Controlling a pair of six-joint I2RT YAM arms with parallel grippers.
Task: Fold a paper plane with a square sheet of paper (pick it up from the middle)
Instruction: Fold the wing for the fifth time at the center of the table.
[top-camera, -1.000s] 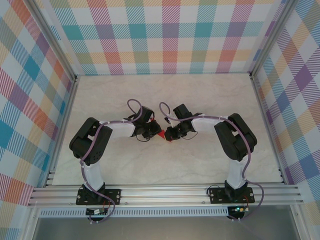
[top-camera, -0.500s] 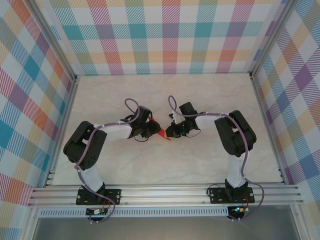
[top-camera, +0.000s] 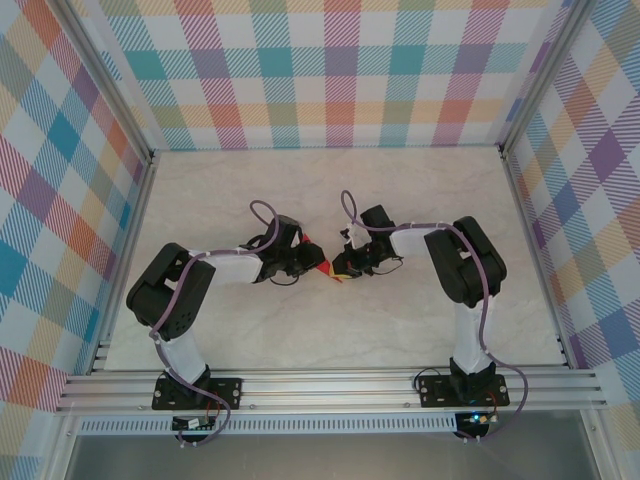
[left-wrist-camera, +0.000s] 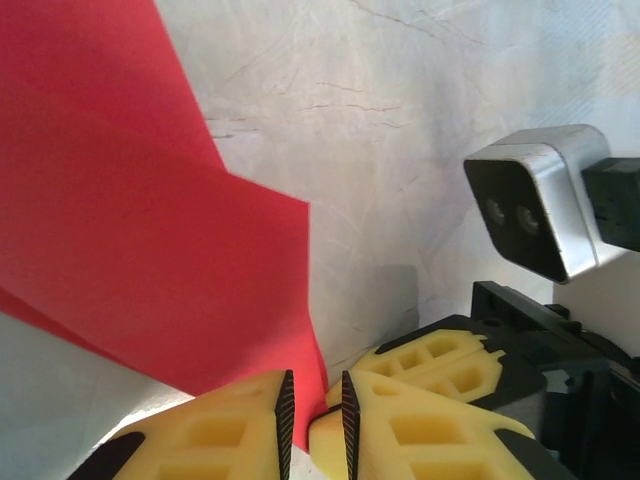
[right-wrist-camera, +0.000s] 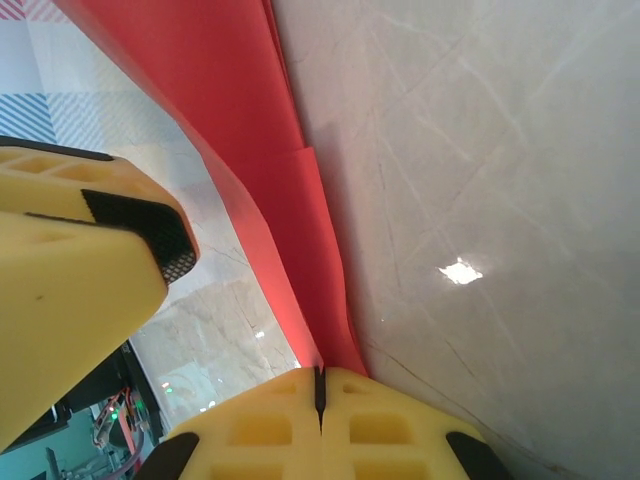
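while both arms have stayed close at frame centre, the red paper (top-camera: 322, 268) hangs between them off the marble table (top-camera: 400, 200); left gripper (left-wrist-camera: 313, 415) nearly pressed together, closing on its lower edge; right gripper (right-wrist-camera: 320, 390) clamped on the crease; folding mid-way; plaid walls (top-camera: 340, 70) well apart, nothing obstructs

Both arms reach inward over pale marble table (top-camera: 200, 330). Left gripper (top-camera: 306, 262) and right gripper (top-camera: 342, 268) nearly meet at centre, folded red paper (top-camera: 321, 268) between them. Plaid walls (top-camera: 340, 70) enclose the table.
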